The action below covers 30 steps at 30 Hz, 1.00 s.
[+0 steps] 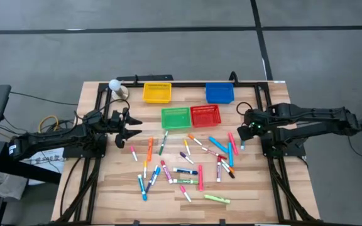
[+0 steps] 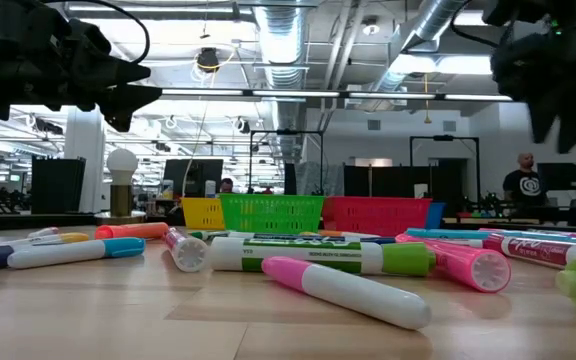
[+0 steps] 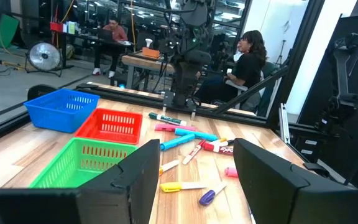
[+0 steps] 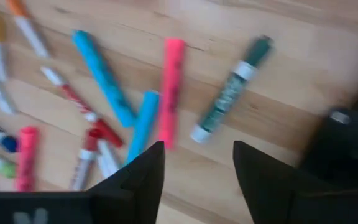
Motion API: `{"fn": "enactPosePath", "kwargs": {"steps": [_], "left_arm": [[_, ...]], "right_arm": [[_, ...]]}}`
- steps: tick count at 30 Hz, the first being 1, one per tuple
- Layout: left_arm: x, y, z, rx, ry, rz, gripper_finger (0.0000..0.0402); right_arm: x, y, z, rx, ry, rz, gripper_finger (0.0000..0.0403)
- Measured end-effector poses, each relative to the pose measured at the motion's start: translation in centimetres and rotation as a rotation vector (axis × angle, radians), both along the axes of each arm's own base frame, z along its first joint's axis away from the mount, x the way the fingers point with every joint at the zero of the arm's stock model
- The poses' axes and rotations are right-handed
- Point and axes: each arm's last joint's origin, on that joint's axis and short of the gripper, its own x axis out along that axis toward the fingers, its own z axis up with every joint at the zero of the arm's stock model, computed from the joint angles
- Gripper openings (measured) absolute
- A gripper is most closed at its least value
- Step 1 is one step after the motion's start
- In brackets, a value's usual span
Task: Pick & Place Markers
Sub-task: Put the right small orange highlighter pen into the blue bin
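The markers [image 1: 187, 164] lie scattered flat on the wooden table's middle, in pink, blue, green, orange, purple and red; the low view shows them close up [image 2: 348, 290]. My left gripper [image 1: 134, 129] hovers open over the table's left part, left of the markers and apart from them; the left wrist view [image 3: 196, 149] looks level across the baskets. My right gripper [image 1: 242, 130] is open above the right edge of the scatter. In the right wrist view [image 4: 197, 149] its fingers point down over bare wood beside a pink marker [image 4: 169, 87] and a green-and-white marker [image 4: 232, 90].
Four small mesh baskets stand beyond the markers: yellow [image 1: 157, 93] and blue [image 1: 219, 93] at the far edge, green [image 1: 175, 117] and red [image 1: 205, 115] nearer. A white ball on a stand [image 1: 115, 85] sits at the far left corner. People sit in the room behind [image 3: 248, 59].
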Motion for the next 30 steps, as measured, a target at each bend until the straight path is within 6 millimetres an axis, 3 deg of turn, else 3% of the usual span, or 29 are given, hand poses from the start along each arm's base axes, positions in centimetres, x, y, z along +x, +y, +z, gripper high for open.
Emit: {"fn": "enactPosePath", "kwargs": {"steps": [7, 13, 19, 30], "left_arm": [[0.0, 0.0, 0.0, 0.000, 0.000, 0.001, 0.0204], [0.0, 0.0, 0.0, 0.000, 0.000, 0.000, 0.0204], [0.0, 0.0, 0.0, 0.000, 0.000, 0.000, 0.0204], [0.0, 0.0, 0.0, 0.000, 0.000, 0.000, 0.0204]], "right_arm": [[2.9, 0.8, 0.2, 0.027, -0.182, 0.087, 0.0219], [5.0, 3.4, -0.9, 0.083, -0.176, 0.284, 0.0217], [5.3, 6.5, -2.7, 0.092, -0.030, 0.432, 0.0205], [5.7, 12.9, -5.1, 0.064, -0.025, 0.700, 0.0189]]}}
